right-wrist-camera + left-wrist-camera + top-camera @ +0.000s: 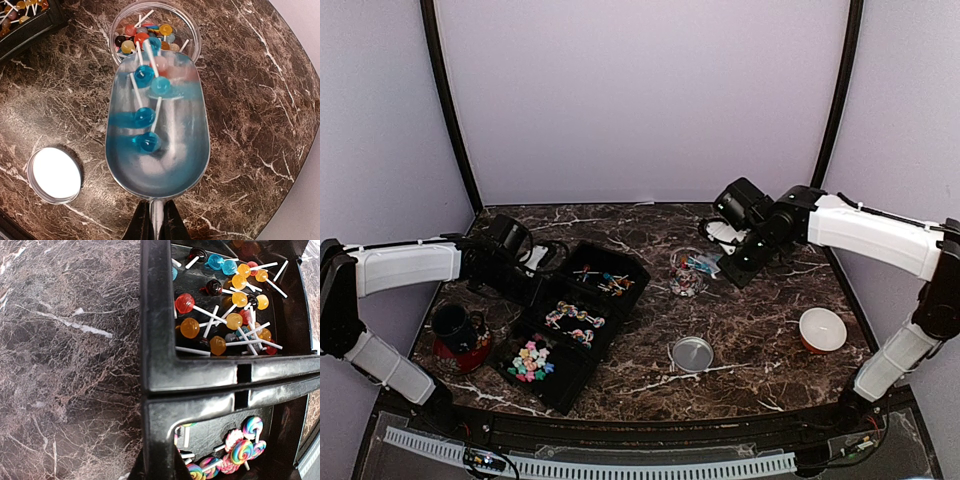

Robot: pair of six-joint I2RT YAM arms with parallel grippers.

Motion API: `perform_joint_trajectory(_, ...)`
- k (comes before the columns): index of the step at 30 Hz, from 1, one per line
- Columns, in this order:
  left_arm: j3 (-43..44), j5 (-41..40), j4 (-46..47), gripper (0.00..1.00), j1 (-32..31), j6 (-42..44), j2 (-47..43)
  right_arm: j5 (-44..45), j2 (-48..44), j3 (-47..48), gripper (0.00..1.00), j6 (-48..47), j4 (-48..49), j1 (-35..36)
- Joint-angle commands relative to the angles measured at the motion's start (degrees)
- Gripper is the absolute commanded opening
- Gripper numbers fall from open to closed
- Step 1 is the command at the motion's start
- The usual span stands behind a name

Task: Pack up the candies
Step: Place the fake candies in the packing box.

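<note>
The right gripper [155, 220] pinches the handle of a scoop [167, 165] carrying a few blue candies [144, 116], tipped at the partly filled jar [196, 37]. Its lid [55, 175] lies off. Plenty remain in the tray [200, 372]. The left gripper [510, 262] is nearly closed.

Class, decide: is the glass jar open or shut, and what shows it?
Open. The glass jar has an uncovered mouth with lollipops visible inside, and its lid lies apart on the table.
</note>
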Motion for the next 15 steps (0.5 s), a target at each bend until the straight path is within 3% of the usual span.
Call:
perform_joint_trajectory(1, 0.38, 2.81, 2.70, 0.00, 0.42, -1.17, -3.58, 1.57, 0.64, 2.59, 0.00, 0.33, -2.33, -0.48)
perform_joint_trajectory(15, 0.39, 2.70, 2.74, 0.00, 0.39, -1.23, -3.19, 3.35, 1.79, 6.19, 0.00, 0.41, -6.84, -0.52)
